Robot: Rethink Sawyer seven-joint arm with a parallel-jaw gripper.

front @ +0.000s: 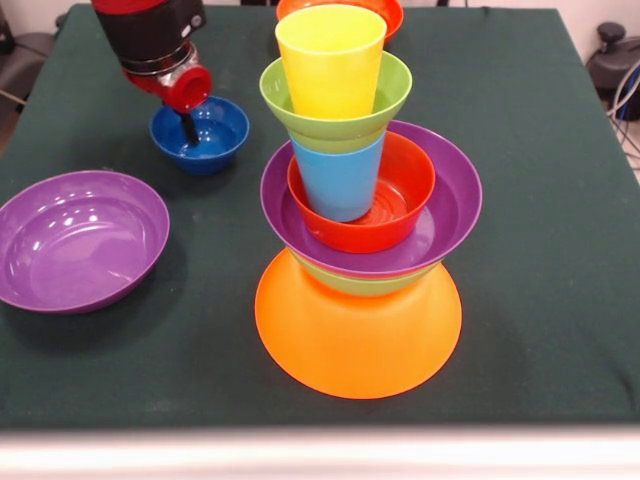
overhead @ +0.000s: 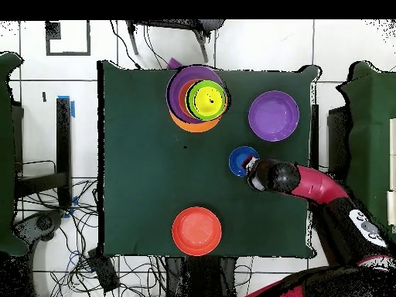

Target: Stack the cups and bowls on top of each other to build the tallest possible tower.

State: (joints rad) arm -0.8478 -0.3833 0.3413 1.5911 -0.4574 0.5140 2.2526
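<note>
Small dark blue glossy plastic bowl (front: 200, 133): light, rigid, slick; best pinched by rim; tool (front: 187, 128) dips inside, grip state unclear.

Robotics lab, green-clothed table (overhead: 139, 155) on white tiled floor (overhead: 348, 42), loose cables (overhead: 77, 255), red robot arm (overhead: 309, 184)

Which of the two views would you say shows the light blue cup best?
The front view: the light blue cup stands in plain sight in the red-orange bowl, under the green bowl. Overhead, the bowls and yellow cup above hide it.
</note>
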